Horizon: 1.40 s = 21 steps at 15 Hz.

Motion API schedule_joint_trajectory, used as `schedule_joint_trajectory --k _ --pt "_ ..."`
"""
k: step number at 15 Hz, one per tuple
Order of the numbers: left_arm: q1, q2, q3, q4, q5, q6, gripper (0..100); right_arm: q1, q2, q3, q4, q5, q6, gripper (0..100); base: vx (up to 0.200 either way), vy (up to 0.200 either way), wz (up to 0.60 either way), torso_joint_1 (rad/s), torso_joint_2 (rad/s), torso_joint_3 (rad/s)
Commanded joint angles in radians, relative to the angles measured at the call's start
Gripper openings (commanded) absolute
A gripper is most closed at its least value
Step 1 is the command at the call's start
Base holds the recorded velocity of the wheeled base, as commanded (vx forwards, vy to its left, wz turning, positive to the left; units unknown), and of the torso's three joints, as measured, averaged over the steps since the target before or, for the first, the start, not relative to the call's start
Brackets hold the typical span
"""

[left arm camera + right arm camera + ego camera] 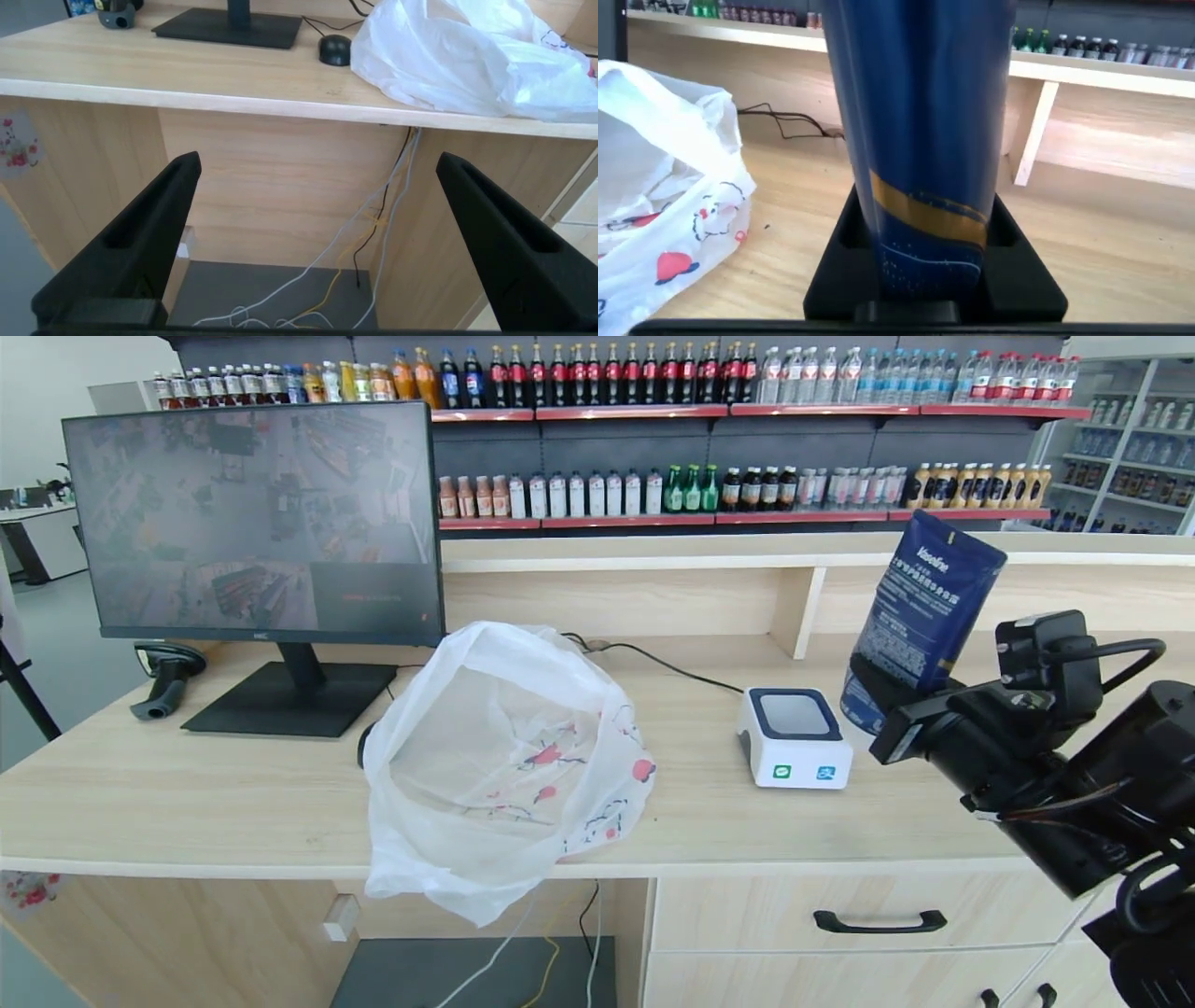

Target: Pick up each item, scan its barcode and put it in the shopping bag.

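Right gripper (885, 709) clamps a tall dark-blue plastic pouch (924, 597) at frame right, over the light wooden counter (187, 793); left gripper (318, 161) just gapes wide. Drink-bottle shelves (747, 411) line the back wall.

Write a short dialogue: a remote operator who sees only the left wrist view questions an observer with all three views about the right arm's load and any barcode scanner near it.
Operator: Is the right gripper holding anything?
Observer: Yes, it is shut on a blue pouch, held upright above the counter.
Operator: Is there a scanner near it?
Observer: A white desktop scanner stands on the counter between the shopping bag and the held pouch, its window facing up.
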Motion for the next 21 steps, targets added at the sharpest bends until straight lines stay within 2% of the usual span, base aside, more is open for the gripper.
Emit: schedule_joint_trajectory --k 1,3,6,15,21 --pt "0.000 0.000 0.000 -0.001 0.000 -0.003 100 0.005 -0.017 0.039 -0.003 -0.002 0.036 0 -0.200 0.000 0.00 0.007 0.00 -0.002" --pt "0.000 0.000 0.000 0.000 0.000 -0.001 100 0.008 -0.031 0.060 -0.003 -0.001 0.065 0 -0.200 0.000 0.00 -0.012 0.00 0.009" --pt "0.000 0.000 0.000 0.000 0.000 -0.001 100 -0.001 -0.039 0.078 -0.003 -0.001 0.092 0 0.000 0.000 0.00 0.000 0.00 0.000" --pt "0.000 0.000 0.000 -0.001 0.000 -0.006 100 0.000 -0.043 0.065 -0.003 -0.001 0.123 0 0.000 0.200 0.00 0.011 0.00 0.003" --pt "-0.002 0.000 0.000 -0.001 0.000 -0.004 100 0.003 -0.040 0.045 -0.003 -0.001 0.123 0 0.000 0.000 0.00 0.000 0.00 0.000"
